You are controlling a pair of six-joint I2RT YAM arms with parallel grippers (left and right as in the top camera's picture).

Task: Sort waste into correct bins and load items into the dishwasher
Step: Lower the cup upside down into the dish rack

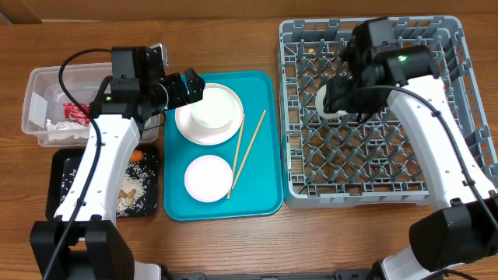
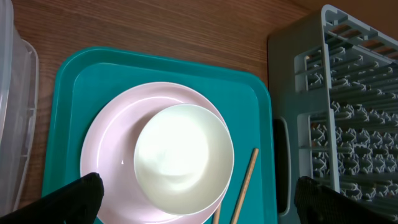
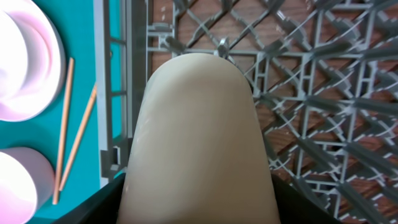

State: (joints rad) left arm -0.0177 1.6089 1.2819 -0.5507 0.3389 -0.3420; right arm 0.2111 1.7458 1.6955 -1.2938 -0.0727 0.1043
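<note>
White cup (image 3: 196, 124) lies along right gripper (image 3: 198, 211), rounded end over rack (image 3: 323, 93).

Overhead looks straight down on the whole table (image 1: 233, 249). Left wrist looks down, close, on teal tray (image 2: 62, 93) and grey rack (image 2: 348, 93) edge. Right wrist sits tight over rack, white cup (image 3: 196, 143) filling frame. All 3 share tray and rack.

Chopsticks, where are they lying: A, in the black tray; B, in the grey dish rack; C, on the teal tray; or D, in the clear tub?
C: the chopsticks lie flat on the teal tray, to the left of the grey dish rack in the overhead view.
</note>
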